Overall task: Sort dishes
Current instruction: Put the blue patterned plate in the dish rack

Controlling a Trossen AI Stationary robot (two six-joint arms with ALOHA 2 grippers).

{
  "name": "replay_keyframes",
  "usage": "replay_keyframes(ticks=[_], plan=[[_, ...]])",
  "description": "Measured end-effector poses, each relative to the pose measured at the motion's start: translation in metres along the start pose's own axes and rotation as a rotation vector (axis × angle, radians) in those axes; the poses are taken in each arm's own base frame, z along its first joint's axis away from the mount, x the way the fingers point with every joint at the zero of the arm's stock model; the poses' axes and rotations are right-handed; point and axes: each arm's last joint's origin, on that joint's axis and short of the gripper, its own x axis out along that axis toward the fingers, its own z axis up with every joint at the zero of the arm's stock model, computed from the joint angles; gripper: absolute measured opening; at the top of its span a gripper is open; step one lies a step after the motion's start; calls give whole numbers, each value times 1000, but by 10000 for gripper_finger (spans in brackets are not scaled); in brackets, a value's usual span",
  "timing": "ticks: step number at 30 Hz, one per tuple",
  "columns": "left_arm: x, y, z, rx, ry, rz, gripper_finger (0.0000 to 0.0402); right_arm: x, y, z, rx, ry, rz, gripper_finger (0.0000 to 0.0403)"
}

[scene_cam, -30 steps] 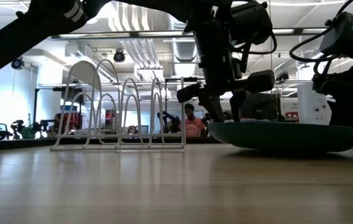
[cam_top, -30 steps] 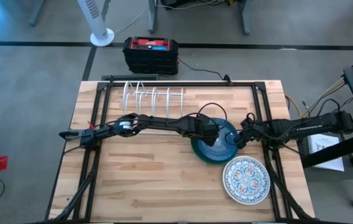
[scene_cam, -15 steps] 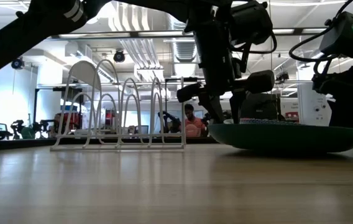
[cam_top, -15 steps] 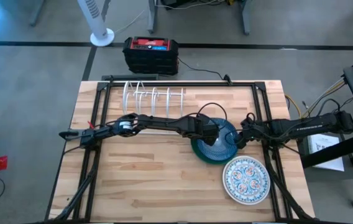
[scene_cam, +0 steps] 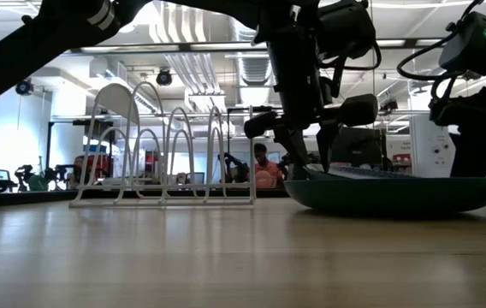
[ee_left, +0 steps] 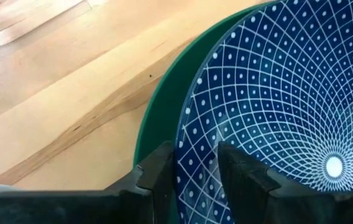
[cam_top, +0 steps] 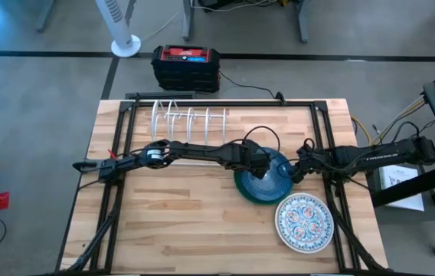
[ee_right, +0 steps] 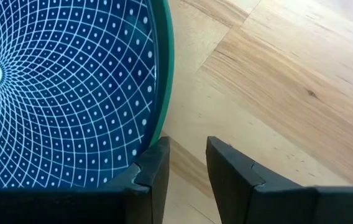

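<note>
- The blue plate (cam_top: 267,178) lies in the green plate (cam_top: 242,184) at the table's (cam_top: 171,222) right-centre.
- The left end effector (ee_left: 196,163) is clamped on the blue plate's left rim — one finger on each side.
- The right end effector (ee_right: 186,163) stands apart at the stack's right edge, one finger touching the green rim, nothing between them.
- The floral plate (cam_top: 303,221) lies near-right of the stack; the wire rack (cam_top: 189,119) stands at the far edge.

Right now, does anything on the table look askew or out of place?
Yes: the blue plate sits tilted on the green plate, its left edge lifted, pinched by the left gripper. The wire rack holds no dishes; the floral plate lies flat, apart.
</note>
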Motion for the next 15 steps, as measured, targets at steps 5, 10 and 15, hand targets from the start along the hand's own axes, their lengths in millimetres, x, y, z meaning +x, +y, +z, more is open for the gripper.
replay_keyframes(ticks=[5,10,15], plan=[[-1,0,1,-3,-5,-1,113,0,-1,0,-3,6,-7,113],[-2,0,1,-1,-6,-3,113,0,-1,-1,-6,8,-9,125],[-2,0,0,-3,36,-28,113,0,-1,-1,-14,8,-10,130]])
